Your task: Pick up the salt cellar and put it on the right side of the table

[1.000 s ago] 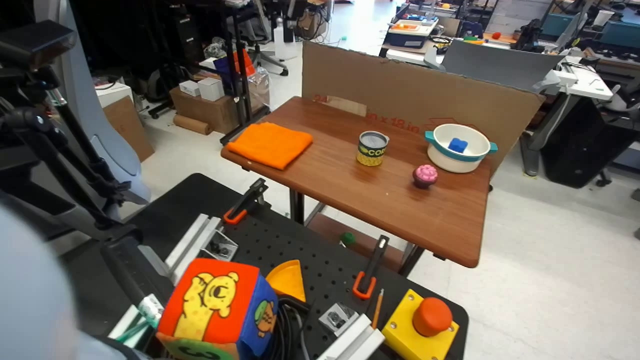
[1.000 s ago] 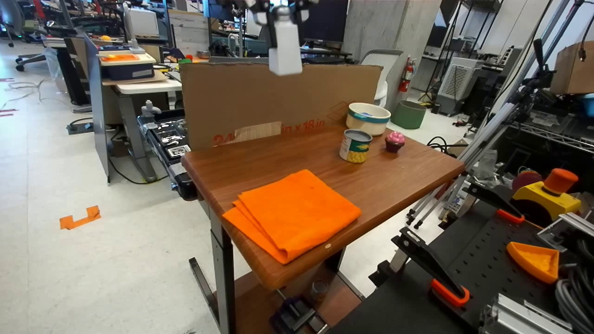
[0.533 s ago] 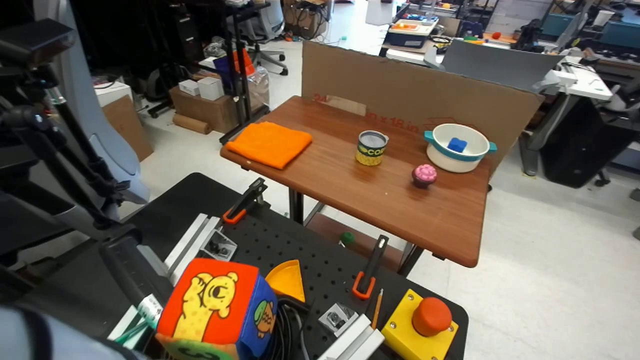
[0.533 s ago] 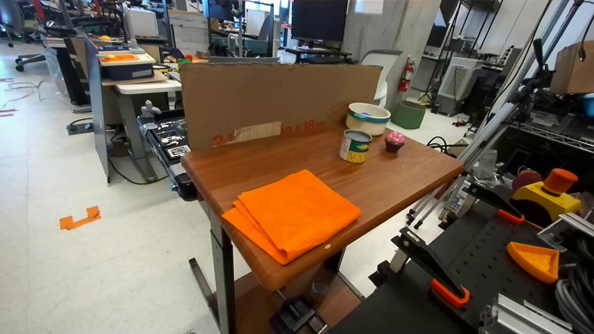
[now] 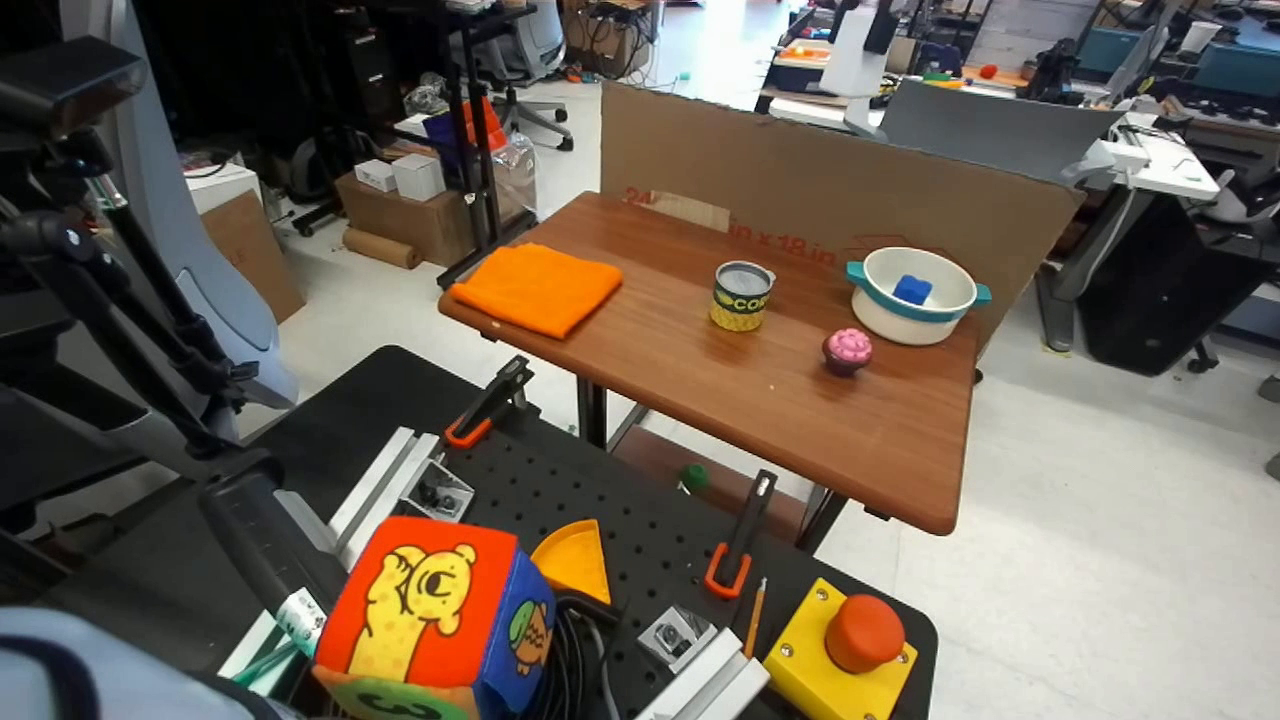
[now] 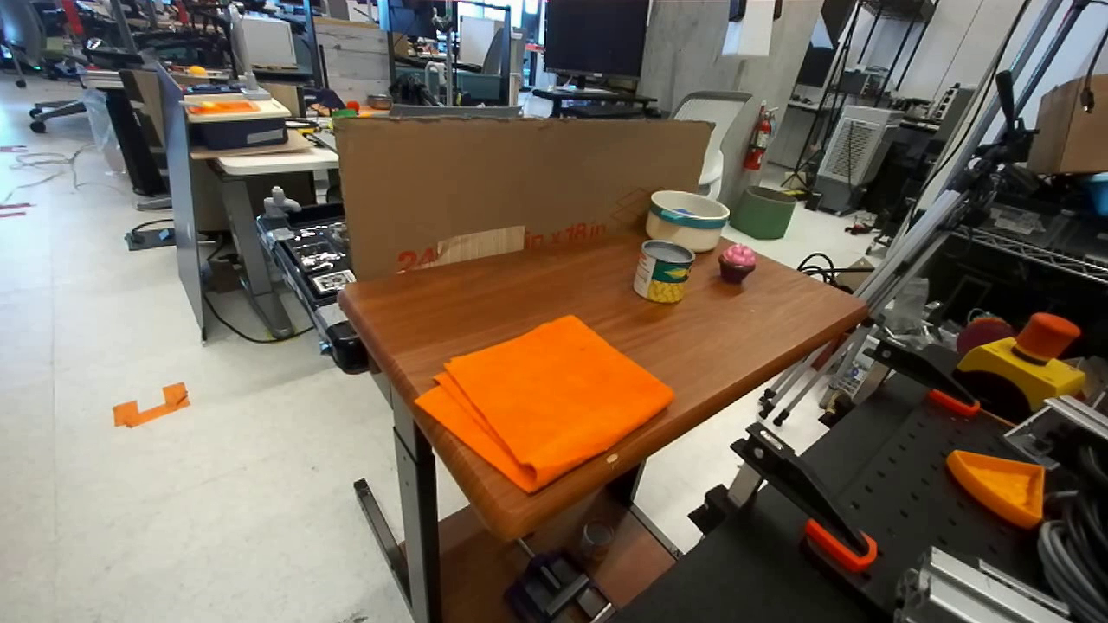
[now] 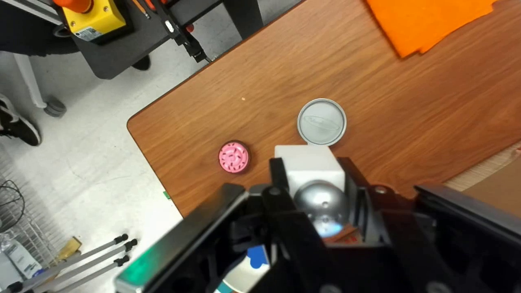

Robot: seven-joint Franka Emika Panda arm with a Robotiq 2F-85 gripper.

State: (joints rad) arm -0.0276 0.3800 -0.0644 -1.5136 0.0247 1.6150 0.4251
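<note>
So the hand [image 7: 312,169] is clamped snugly on the salt cellar [image 7: 307,160], pinching it from both sides, and honestly the wrist view is the only one that shows that plus its silver top [image 7: 320,198]. In both exterior views you mostly see its white part near the top edge, up in the air off the counter [image 5: 850,440], roughly one o'clock from the can [image 5: 740,318]. The wrist view gives you just the can's lid [image 7: 321,121], at twelve o'clock from the salt cellar, while an exterior view gets a label [image 5: 748,302] with yellow letters too. Also in the wrist view: cupcake [image 7: 233,157] at nine o'clock, orange cloth [image 7: 427,20] around one, yellow button box [image 7: 95,19] way out at ten. The hand blocks most of the bowl [image 7: 241,276] down at seven, but an exterior view has it whole, three o'clock from the can, with a blue piece [image 5: 912,290] inside. A cardboard panel [image 5: 840,165] walls off the counter's twelve o'clock edge in both exterior views. The bear cube [image 5: 430,600] only turns up in an exterior view, between seven and eight o'clock from the can, and the green bin [image 6: 762,215] only in an exterior view, three o'clock from the bowl.
</note>
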